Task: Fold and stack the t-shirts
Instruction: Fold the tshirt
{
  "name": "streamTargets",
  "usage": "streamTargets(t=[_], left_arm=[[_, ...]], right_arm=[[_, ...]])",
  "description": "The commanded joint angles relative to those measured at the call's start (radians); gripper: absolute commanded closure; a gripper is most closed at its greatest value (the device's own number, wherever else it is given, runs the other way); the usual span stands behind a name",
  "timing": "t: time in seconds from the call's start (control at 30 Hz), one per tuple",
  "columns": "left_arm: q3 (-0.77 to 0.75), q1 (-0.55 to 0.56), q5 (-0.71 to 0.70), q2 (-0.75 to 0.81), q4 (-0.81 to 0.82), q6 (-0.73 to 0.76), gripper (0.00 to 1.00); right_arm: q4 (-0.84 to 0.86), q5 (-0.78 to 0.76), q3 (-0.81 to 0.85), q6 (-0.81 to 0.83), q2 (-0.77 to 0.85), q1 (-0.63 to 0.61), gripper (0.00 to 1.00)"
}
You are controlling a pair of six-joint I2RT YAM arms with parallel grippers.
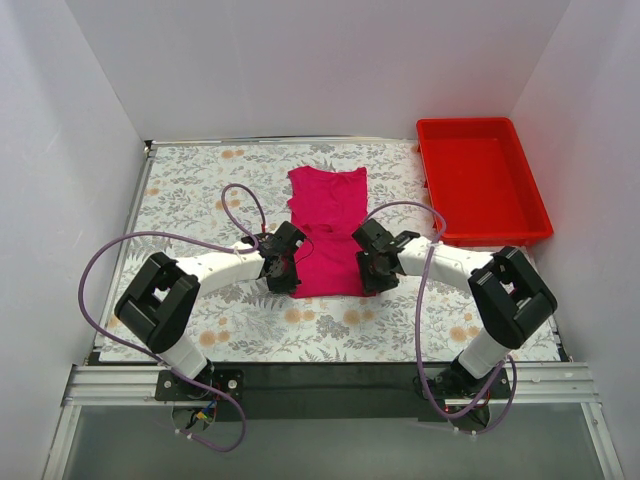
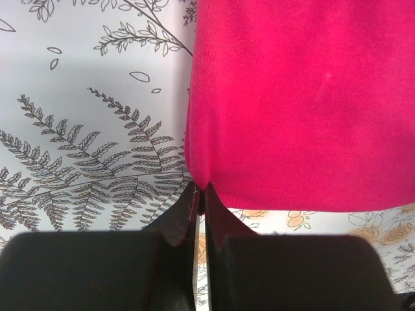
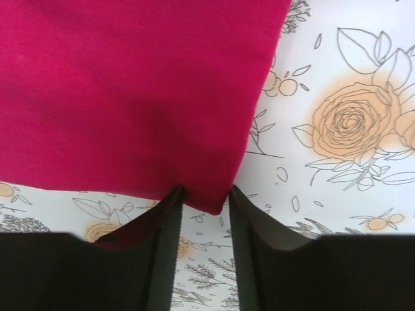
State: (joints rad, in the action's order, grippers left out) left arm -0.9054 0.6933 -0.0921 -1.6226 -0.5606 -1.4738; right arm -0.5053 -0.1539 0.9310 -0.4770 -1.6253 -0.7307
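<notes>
White walls (image 1: 300, 60) box in a desk covered by a flat floral-print cloth (image 1: 190, 190). A purple cable (image 1: 100, 255) loops near the left edge. The left gripper (image 1: 283, 265), black fingers pressed together, pinches the near-left corner of the t-shirt (image 1: 328, 225). The t-shirt is soft, thin magenta knit, flat mid-desk, folded narrow. The right gripper (image 1: 372, 268) is at its near-right corner, fingers apart, fabric tip between them. A rigid glossy red bin (image 1: 470, 123) sits in the far-right corner, clear of the shirt.

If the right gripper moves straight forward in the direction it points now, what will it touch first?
The t-shirt: its near corner already lies between the open fingers of the right gripper, so it would probably meet pink fabric at once. Its height above the cloth is unclear.
</notes>
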Motion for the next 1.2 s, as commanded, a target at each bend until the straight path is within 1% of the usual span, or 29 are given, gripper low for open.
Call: streamTargets(t=[0.0,0.1,0.13,0.17,0.2,0.3,0.4,0.5,0.53,0.57,0.6,0.67,0.73,0.77,0.83,0.9,0.93,0.97,1.0,1.03,1.07,1.1,1.13,1.17], left_arm=[[0.062,0.014,-0.004,-0.051,-0.041,0.0,1.0],[0.06,0.012,-0.006,-0.045,-0.059,0.007,1.0],[0.059,0.012,-0.006,-0.042,-0.065,0.009,1.0],[0.06,0.012,-0.006,-0.031,-0.079,0.012,1.0],[0.06,0.012,-0.003,-0.023,-0.091,0.02,1.0],[0.06,0.014,0.018,0.018,-0.159,0.032,1.0],[0.054,0.014,0.075,0.091,-0.269,0.063,1.0],[0.059,0.014,0.184,0.168,-0.401,0.093,1.0],[0.065,0.017,0.228,0.191,-0.435,0.101,1.0],[0.074,0.024,0.302,0.217,-0.491,0.104,1.0],[0.082,0.04,0.337,0.283,-0.519,0.099,1.0],[0.103,0.054,0.399,0.349,-0.603,0.08,1.0],[0.1,0.058,0.423,0.438,-0.651,0.069,1.0],[0.091,0.058,0.427,0.46,-0.689,0.061,1.0],[0.039,0.058,0.41,0.474,-0.708,0.046,1.0],[-0.004,0.054,0.355,0.454,-0.697,0.03,1.0],[-0.024,0.051,0.332,0.417,-0.687,0.029,1.0],[-0.073,0.045,0.309,0.399,-0.659,0.03,1.0],[-0.098,0.023,0.248,0.376,-0.645,0.035,1.0],[-0.131,0.009,0.218,0.359,-0.633,0.036,1.0],[-0.182,-0.017,0.186,0.322,-0.604,0.038,1.0],[-0.208,-0.034,0.166,0.307,-0.587,0.041,1.0],[-0.228,-0.05,0.134,0.291,-0.552,0.052,1.0],[-0.242,-0.069,0.123,0.264,-0.533,0.055,1.0]], right_arm=[[-0.025,-0.013,-0.07,-0.034,-0.107,-0.012,0.67],[-0.024,-0.003,-0.083,-0.026,-0.105,-0.012,0.77],[-0.024,0.004,-0.087,-0.019,-0.097,-0.012,0.83],[-0.022,0.014,-0.092,-0.014,-0.094,-0.012,0.85],[-0.024,0.039,-0.095,-0.009,-0.09,-0.01,0.91],[-0.061,0.104,-0.11,0.006,-0.064,-0.013,0.99],[-0.148,0.146,-0.124,0.024,-0.016,-0.032,0.99],[-0.28,0.237,-0.127,0.032,0.071,-0.073,0.99],[-0.312,0.257,-0.126,0.034,0.126,-0.082,0.99],[-0.375,0.298,-0.12,0.034,0.155,-0.096,0.99],[-0.409,0.316,-0.116,0.034,0.182,-0.102,0.99],[-0.476,0.352,-0.104,0.035,0.252,-0.11,0.99],[-0.576,0.372,-0.071,0.043,0.3,-0.11,0.99],[-0.599,0.367,-0.052,0.044,0.309,-0.11,0.99],[-0.648,0.338,0.024,0.063,0.308,-0.108,0.99],[-0.671,0.307,0.084,0.083,0.254,-0.101,0.99],[-0.688,0.297,0.165,0.101,0.233,-0.095,0.99],[-0.696,0.274,0.204,0.107,0.211,-0.081,0.99],[-0.699,0.261,0.253,0.116,0.168,-0.072,0.99],[-0.702,0.251,0.341,0.136,0.147,-0.059,0.99],[-0.702,0.225,0.394,0.146,0.125,-0.038,0.99],[-0.7,0.211,0.438,0.156,0.081,-0.029,0.99],[-0.703,0.2,0.53,0.178,0.055,-0.019,0.99],[-0.705,0.18,0.569,0.187,0.032,-0.001,0.99]])
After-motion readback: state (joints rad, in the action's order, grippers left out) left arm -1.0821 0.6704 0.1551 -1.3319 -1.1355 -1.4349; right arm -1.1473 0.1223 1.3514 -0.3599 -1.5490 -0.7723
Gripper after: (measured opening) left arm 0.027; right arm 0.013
